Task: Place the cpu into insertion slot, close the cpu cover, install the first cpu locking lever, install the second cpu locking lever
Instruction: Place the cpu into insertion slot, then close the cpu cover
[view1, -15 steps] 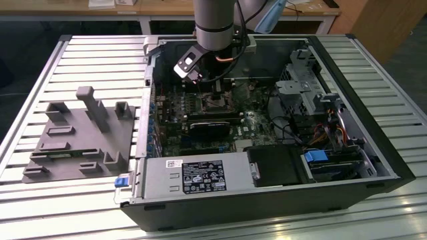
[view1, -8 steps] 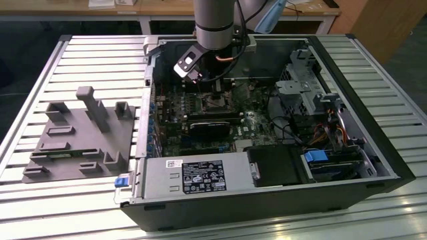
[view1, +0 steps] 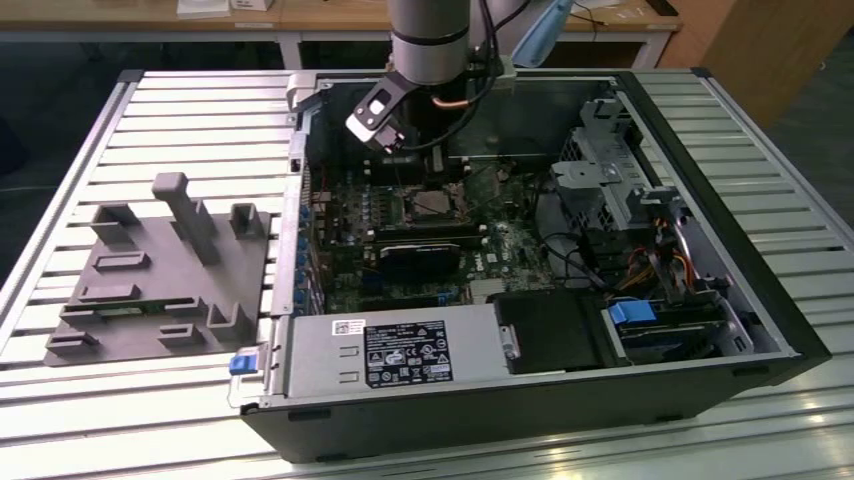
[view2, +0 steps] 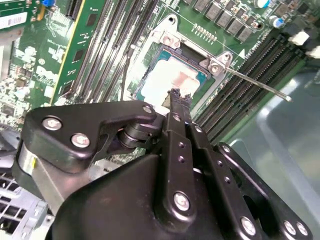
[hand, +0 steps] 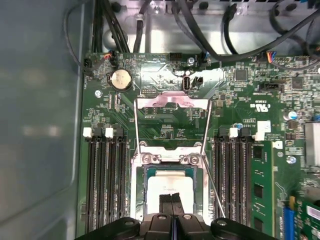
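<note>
- Exterior view, arm: enters from the upper middle of the frame and reaches down into the open computer case.
- Exterior view, cpu: pale square in the insertion slot on the green board, centre of the frame, directly under the arm.
- Exterior view, power supply: silver box with a label, lower middle of the frame, along the case's near edge.
- Exterior view, grey fixture: on the slatted table at the exterior view's left, beside the case.
- Second wrist view, gripper: black fingers clenched together, nothing between them. The tips are over the cpu's pale top; whether they touch it cannot be told.
- Second wrist view, locking lever: thin silver rod slanting out from a socket corner, raised over the long memory slots.
- First wrist view, cpu cover: silver windowed frame swung open, hinged at the socket edge, off the cpu. The board shows through its window.
- First wrist view, coin cell: on the board beyond the open cover.
</note>
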